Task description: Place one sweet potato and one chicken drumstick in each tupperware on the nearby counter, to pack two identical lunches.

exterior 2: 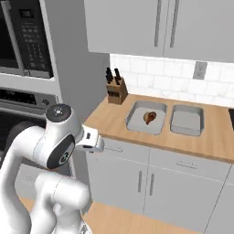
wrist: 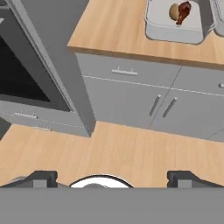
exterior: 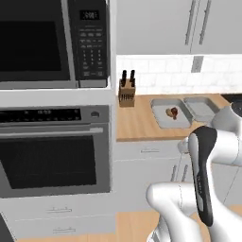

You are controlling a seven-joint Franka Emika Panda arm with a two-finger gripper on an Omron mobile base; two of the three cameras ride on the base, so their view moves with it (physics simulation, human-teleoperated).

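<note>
Tupperware [wrist: 175, 27] far beyond the pincer [wrist: 112, 177], jaws wide and empty above the wooden floor. On the counter [exterior 2: 114, 119], holding one sweet potato [wrist: 173, 12] touching one chicken drumstick [wrist: 183, 12]. Second tupperware [exterior 2: 186, 121] just beside it, nothing visible inside.

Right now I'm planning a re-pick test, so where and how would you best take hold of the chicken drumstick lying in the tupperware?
Probably from straight above, with the open gripper closing across the chicken drumstick's narrower shank rather than its bulb. It lies flat in the left tupperware, close against the sweet potato, and the tray walls block a sideways approach.
</note>
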